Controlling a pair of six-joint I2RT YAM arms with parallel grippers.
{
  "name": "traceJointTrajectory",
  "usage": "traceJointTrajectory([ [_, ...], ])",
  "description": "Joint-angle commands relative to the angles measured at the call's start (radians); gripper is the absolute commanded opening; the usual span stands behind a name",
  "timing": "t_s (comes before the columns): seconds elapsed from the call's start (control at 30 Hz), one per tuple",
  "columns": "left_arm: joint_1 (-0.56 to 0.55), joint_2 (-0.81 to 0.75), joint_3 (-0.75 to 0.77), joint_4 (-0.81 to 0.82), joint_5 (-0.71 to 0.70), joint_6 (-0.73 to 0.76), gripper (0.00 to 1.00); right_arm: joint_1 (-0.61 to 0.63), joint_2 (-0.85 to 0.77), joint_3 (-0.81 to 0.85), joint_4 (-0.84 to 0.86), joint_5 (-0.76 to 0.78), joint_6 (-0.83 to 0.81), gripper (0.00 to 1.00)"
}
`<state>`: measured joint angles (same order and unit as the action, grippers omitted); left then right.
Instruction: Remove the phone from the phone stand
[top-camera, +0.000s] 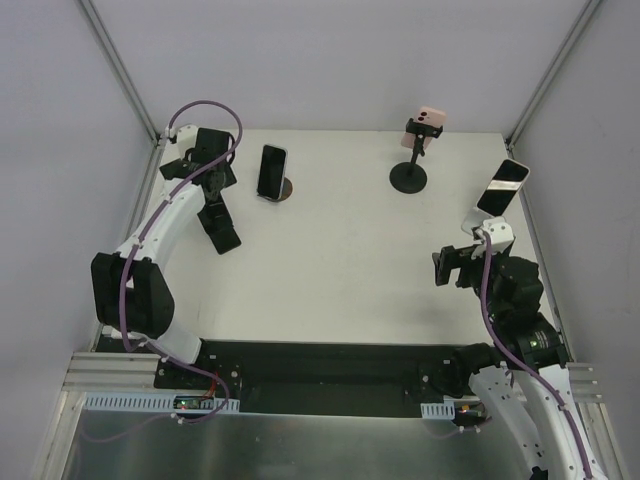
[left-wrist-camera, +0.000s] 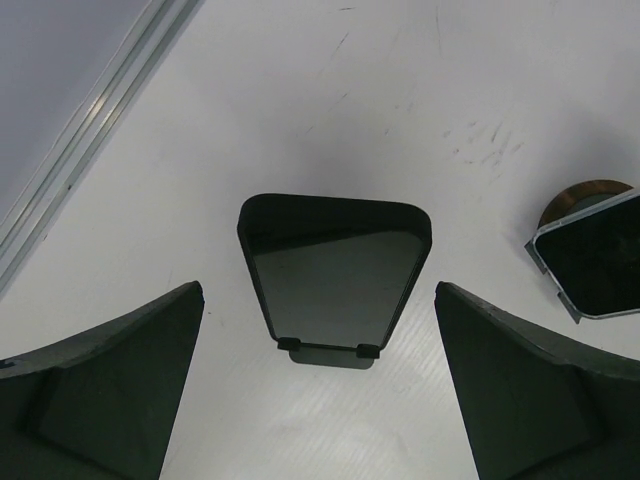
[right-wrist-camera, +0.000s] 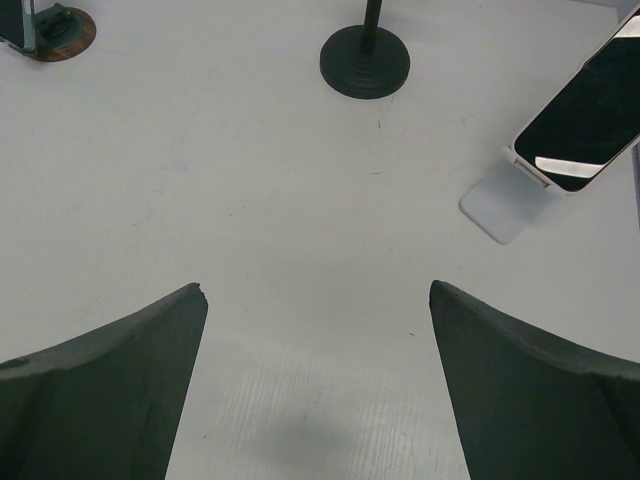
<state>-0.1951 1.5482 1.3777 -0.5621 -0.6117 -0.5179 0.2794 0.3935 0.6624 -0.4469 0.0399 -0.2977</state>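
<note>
A black phone (left-wrist-camera: 335, 280) leans on a low black stand (left-wrist-camera: 328, 356) at the far left of the table; it shows in the top view (top-camera: 222, 228) too. My left gripper (left-wrist-camera: 318, 286) is open and empty, hovering above this phone with a finger on each side, not touching it; in the top view it sits at the far left (top-camera: 212, 190). My right gripper (right-wrist-camera: 316, 286) is open and empty over bare table at the right (top-camera: 445, 268).
A silver-edged phone (top-camera: 272, 172) stands on a round wooden stand (top-camera: 286, 189), just right of the black phone (left-wrist-camera: 600, 255). A pink phone (top-camera: 430, 119) is clamped on a black pole stand (top-camera: 408, 178). A phone (top-camera: 503, 186) leans on a white stand (right-wrist-camera: 500, 205). An aluminium rail (left-wrist-camera: 90, 130) runs along the left edge.
</note>
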Motion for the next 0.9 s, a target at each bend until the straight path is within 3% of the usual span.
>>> traceJointTrajectory([
  [0.0,0.005,0.045,0.06,0.031,-0.031,0.03,0.99,0.004,0.005,0.032,0.043,0.015,-0.034,0.96],
  [0.87,0.085,-0.019,-0.152,0.231,0.151,0.048,0.99,0.004,0.054,0.029,0.057,-0.008,-0.046,0.96],
])
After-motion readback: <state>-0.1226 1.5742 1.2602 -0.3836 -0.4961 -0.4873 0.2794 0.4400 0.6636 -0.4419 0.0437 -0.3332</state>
